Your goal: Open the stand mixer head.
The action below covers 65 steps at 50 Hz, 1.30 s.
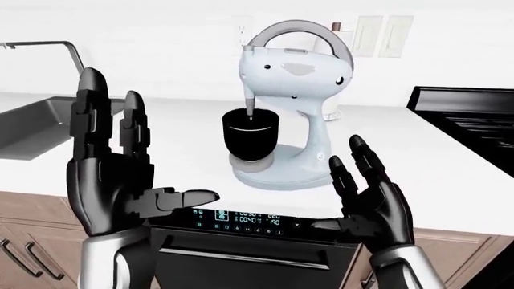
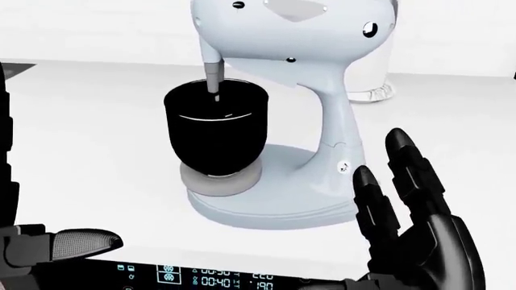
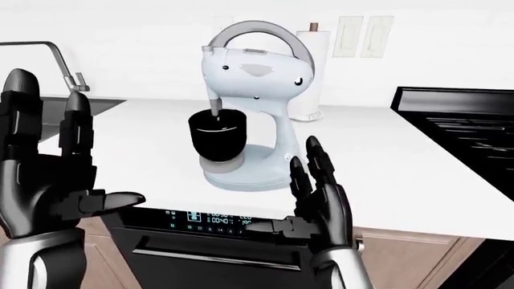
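Observation:
A pale blue stand mixer point(image 1: 301, 135) stands on the white counter point(image 1: 434, 156), its head point(image 1: 293, 66) down over a black bowl point(image 1: 250, 133) with the beater shaft point(image 2: 212, 75) dipping into it. My right hand point(image 1: 366, 195) is open, fingers spread, just right of and below the mixer base point(image 2: 266, 202), not touching it. My left hand point(image 1: 112, 171) is open and raised at the left of the left-eye view, well apart from the mixer.
A sink with faucet point(image 1: 36, 120) lies at the left. A black stove point(image 1: 470, 117) is at the right. A paper towel roll point(image 3: 309, 96) stands behind the mixer. A dishwasher control panel point(image 1: 241, 218) sits under the counter edge.

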Tool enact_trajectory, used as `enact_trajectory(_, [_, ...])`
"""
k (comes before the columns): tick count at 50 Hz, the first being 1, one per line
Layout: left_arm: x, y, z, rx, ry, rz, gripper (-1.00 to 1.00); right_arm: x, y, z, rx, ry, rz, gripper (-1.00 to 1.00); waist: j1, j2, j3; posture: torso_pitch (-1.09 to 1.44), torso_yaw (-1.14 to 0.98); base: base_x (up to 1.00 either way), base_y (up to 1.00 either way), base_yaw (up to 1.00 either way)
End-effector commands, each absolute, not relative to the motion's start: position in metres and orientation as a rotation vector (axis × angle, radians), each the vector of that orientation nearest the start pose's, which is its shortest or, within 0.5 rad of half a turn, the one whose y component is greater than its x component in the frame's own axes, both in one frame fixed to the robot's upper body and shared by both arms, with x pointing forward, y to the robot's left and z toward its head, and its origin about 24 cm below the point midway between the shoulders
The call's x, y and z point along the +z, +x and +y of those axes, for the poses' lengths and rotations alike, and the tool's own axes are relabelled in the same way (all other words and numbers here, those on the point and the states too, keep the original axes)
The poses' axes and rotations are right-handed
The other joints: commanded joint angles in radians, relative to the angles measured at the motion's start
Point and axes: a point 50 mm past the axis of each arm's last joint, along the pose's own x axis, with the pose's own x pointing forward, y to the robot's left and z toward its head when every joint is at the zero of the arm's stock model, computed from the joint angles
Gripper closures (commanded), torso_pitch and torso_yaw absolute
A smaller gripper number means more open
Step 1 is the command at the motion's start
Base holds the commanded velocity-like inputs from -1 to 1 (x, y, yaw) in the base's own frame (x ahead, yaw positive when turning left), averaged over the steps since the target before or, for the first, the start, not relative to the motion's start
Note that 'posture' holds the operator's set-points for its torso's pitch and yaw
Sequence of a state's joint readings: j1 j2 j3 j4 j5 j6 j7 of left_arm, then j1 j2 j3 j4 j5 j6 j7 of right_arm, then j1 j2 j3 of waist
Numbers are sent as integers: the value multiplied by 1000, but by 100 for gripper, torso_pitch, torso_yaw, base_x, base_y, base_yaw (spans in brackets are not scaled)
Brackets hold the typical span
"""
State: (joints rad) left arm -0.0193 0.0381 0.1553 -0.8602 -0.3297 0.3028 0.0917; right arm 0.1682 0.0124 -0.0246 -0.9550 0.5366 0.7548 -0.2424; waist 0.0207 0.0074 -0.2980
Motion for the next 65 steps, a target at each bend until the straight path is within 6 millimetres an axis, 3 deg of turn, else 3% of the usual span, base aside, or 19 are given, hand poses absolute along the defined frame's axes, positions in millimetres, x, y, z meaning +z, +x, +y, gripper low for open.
enact_trajectory(1, [214,194,172,22,-224,-636,-100,158,184,-138,79,392,-70,-100,0,2,3,-38,0,0,0,0])
enact_trajectory(16, [215,194,173,24,-224,-639,-100,162,187,-133,94,392,-77,-100,1,3,1,-38,0,0,0,0])
enact_trajectory(65, [212,196,173,24,-222,-634,-100,141,218,-135,72,356,-64,-100,0,6,2,-38,0,0,0,0])
